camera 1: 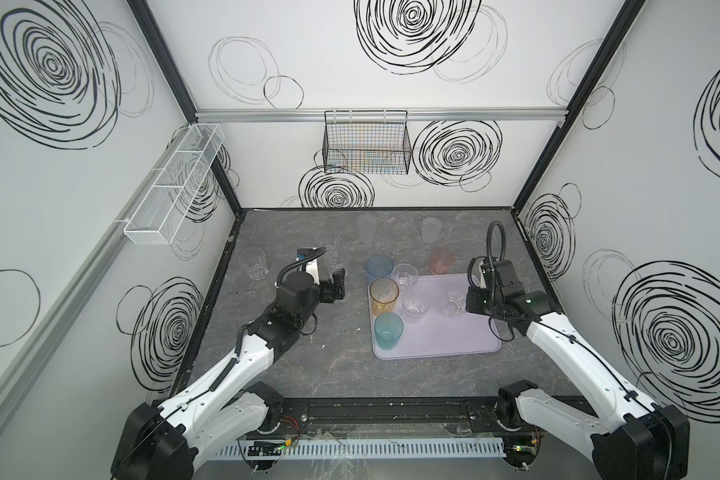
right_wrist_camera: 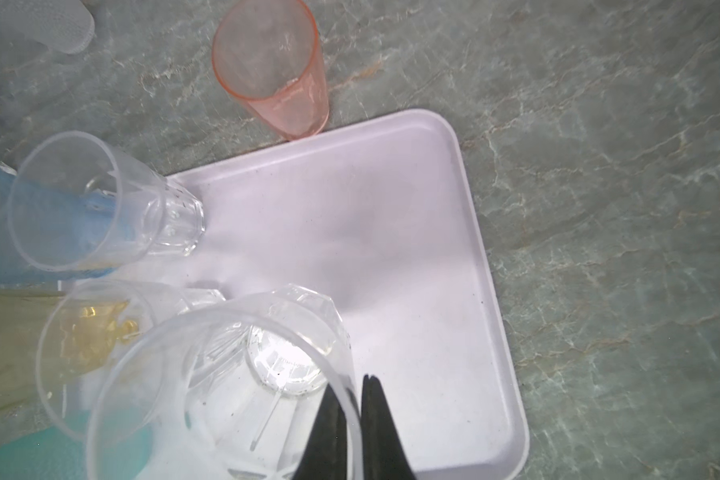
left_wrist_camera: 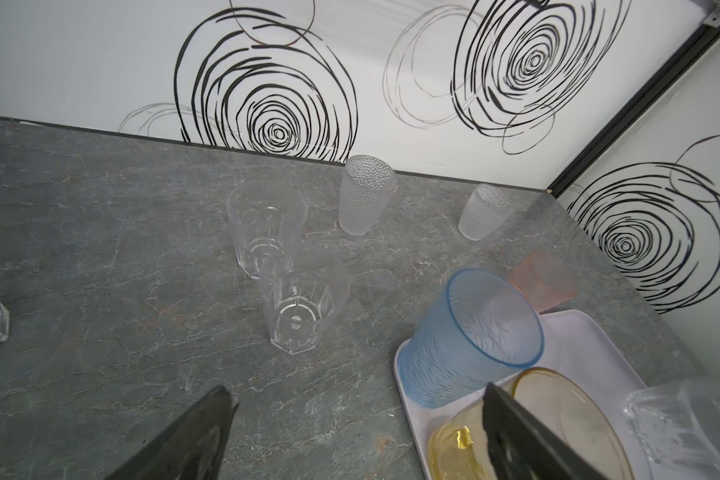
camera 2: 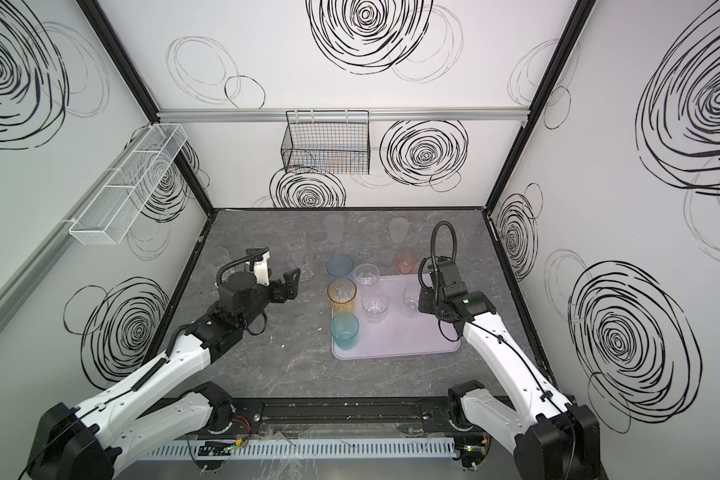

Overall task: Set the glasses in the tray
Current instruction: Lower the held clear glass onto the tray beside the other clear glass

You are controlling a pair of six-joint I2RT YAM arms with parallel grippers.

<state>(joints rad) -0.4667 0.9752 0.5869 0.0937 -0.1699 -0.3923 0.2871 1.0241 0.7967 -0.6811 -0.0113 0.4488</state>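
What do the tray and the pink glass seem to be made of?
The tray: probably plastic, matte pale lavender, with a rounded moulded rim. The pink glass: smooth, see-through, tinted; glass or clear plastic, I cannot tell which.

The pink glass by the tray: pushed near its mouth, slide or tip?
Likely tip: the pink glass tapers to a narrower base. Its thin, see-through wall suggests it is light and stiff. Its foot stands by the tray rim, which might block sliding.
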